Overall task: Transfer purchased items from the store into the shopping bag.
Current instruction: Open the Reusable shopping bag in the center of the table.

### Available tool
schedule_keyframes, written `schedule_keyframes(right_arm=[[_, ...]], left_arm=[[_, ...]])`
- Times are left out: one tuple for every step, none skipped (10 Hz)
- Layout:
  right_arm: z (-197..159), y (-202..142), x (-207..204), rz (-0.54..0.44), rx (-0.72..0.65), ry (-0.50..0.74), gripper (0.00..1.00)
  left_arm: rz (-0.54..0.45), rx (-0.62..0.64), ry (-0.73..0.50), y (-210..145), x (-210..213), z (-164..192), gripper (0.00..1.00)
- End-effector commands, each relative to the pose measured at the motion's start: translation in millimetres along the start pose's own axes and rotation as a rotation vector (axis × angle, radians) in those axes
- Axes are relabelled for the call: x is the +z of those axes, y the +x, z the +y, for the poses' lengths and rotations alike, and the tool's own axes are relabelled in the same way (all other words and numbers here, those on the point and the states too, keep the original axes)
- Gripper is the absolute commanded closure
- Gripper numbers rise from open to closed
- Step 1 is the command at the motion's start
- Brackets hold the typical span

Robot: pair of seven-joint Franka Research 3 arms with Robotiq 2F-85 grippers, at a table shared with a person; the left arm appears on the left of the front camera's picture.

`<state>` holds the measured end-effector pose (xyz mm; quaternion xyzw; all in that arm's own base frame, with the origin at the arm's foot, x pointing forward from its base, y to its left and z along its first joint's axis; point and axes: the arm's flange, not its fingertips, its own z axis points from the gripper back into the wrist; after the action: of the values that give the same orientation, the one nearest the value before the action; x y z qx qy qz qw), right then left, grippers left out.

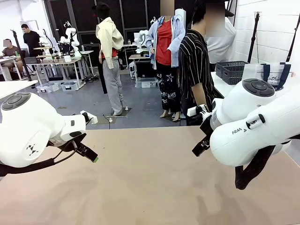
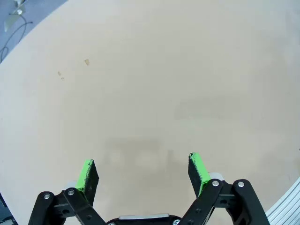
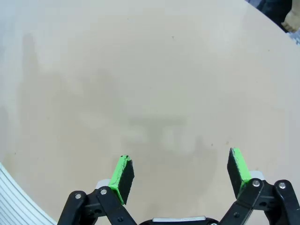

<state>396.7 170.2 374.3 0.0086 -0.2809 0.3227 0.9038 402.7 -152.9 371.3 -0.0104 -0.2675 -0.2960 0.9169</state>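
Observation:
My left gripper (image 2: pixel 143 169) hangs open over bare beige table, nothing between its green pads. My right gripper (image 3: pixel 178 169) is open too, over the same bare surface. From the front, both arms sit close to the camera: the left gripper (image 1: pixel 91 156) at the left, the right gripper (image 1: pixel 199 147) at the right, both above the table (image 1: pixel 150 183). The shopping bag (image 1: pixel 274 75), whitish with navy handles and lettering, stands at the far right behind my right arm. The purchased items are out of view.
A person in a striped shirt (image 1: pixel 194 70) stands at the table's far side, right of centre. A dark grey mesh basket sits on a white side table next to the bag. Other people and tables are farther back.

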Motion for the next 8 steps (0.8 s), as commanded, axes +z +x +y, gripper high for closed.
schedule_keyframes(right_arm=[[-0.2, 0.0, 0.0, 0.0, -0.001, 0.0, 0.0], [-0.2, 0.0, 0.0, 0.0, -0.001, 0.0, 0.0], [0.0, 0.0, 0.0, 0.0, 0.0, 0.0, 0.0], [-0.3, -31.2, 28.7, -0.043, 0.019, -0.131, 0.0], [-25.2, -35.7, 60.9, -0.133, -0.041, -0.251, 0.0], [-54.3, -38.5, 76.0, -0.146, -0.163, -0.376, 0.0], [-87.8, -47.8, 86.8, -0.171, -0.256, -0.409, 0.0], [-119.6, -66.5, 102.3, -0.182, -0.351, -0.466, 0.0]], left_arm=[[0.0, 0.003, 0.0, -0.3, 0.0, 1.2, 0.0], [0.0, 0.003, 0.0, -0.3, 0.0, 1.2, 0.0], [0.0, 0.0, 0.0, 0.0, 0.0, -0.1, 0.0], [-0.052, 0.061, 0.142, 18.8, 13.5, -22.4, 0.0], [-0.197, 0.111, 0.28, 8.3, 57.6, -1.3, 0.0], [-0.262, 0.17, 0.391, -11.7, 96.3, 17.2, 0.0], [-0.289, 0.234, 0.485, -31.4, 122.7, 42.2, 0.0], [-0.305, 0.322, 0.52, -57.2, 142.3, 61.0, 0.0]])
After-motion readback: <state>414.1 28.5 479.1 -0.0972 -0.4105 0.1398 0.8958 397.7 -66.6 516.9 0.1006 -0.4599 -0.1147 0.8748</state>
